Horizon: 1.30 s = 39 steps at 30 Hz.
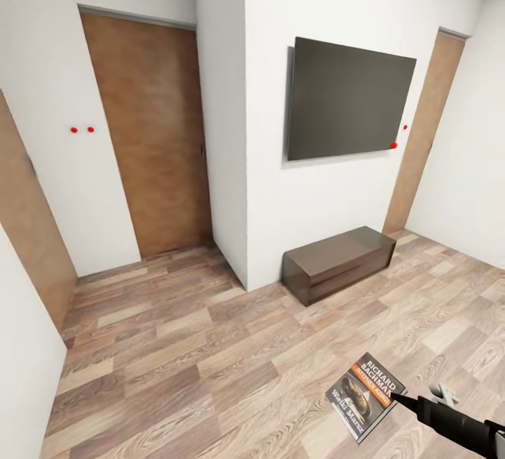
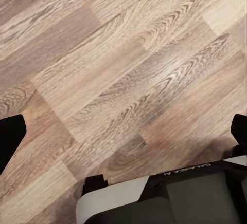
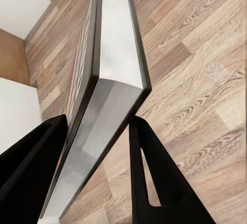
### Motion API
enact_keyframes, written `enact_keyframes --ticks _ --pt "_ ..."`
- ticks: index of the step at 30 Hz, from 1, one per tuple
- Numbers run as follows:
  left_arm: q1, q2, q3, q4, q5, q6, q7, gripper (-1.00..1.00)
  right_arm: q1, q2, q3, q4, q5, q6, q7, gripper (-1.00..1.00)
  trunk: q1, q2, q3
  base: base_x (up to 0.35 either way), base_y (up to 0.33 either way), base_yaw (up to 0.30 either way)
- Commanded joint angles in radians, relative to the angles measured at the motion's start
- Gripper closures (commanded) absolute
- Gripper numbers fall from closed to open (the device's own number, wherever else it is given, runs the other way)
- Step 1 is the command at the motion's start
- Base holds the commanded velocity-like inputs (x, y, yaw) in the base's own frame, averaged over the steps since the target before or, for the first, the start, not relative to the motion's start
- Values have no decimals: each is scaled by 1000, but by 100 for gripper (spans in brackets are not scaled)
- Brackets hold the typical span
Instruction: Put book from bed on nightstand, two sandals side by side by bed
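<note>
The book, a thick hardcover with a dark picture cover, an orange band and white lettering, hangs above the wood floor at the lower right of the head view. My right gripper is shut on its edge. In the right wrist view the book stands edge-on, its page block clamped between the two black fingers of the right gripper. My left gripper is open over bare floor planks, holding nothing. The bed, the nightstand and the sandals are out of view.
A dark TV hangs on a jutting white wall above a long dark bench. A plain brown door stands in the alcove to the left, and another door is at the far right. Open wood floor lies ahead.
</note>
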Motion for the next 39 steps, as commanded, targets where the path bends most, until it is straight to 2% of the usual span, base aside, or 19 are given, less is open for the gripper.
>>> enact_keyframes --ticks 1,26,39 --pt "-1 0 -4 1 -7 -5 2 -100 -2 1 1 3 -11 10 5 100 1 -1 -1 262 0 -212" --pt "-1 0 -4 1 -7 -5 1 -100 -2 1 1 3 -11 10 2 100 1 -1 -1 24 0 -278" --pt "-1 0 -4 1 -7 -4 1 -100 -2 1 1 3 -11 10 2 100 1 -1 -1 274 0 -279"
